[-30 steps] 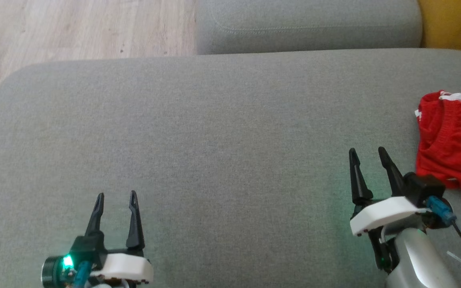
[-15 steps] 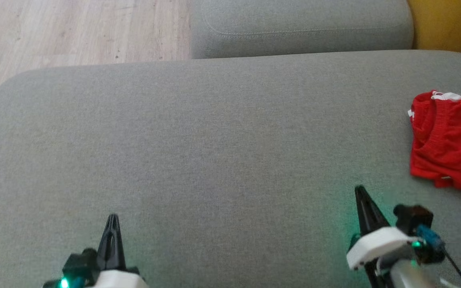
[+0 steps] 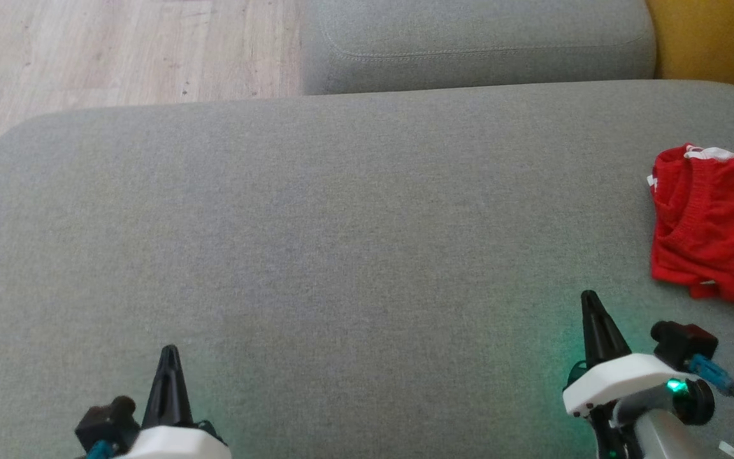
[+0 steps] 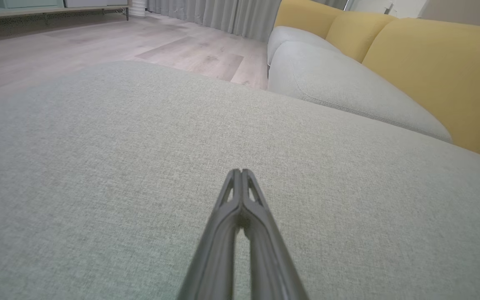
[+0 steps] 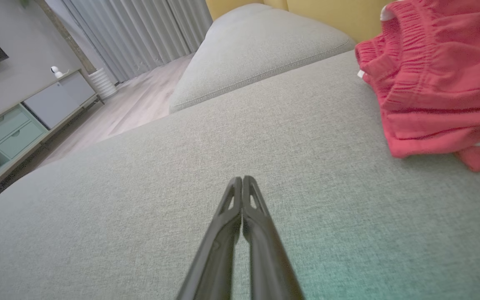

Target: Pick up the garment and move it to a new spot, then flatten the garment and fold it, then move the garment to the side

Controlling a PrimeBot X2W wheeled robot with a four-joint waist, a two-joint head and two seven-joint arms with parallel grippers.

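Right gripper (image 3: 591, 312) and left gripper (image 3: 169, 366) were both held low over the grey sofa seat (image 3: 341, 223), each with its dark fingers pressed together on nothing. The red garment (image 3: 714, 223) lay folded on the seat ahead of and to the right of the right gripper, near it but apart, and well away from the left gripper, so the right arm was the nearer for any reach. Its long axis seemed to run away from the robot, gathered waistband on the left side, though its right part ran off the head view's edge.
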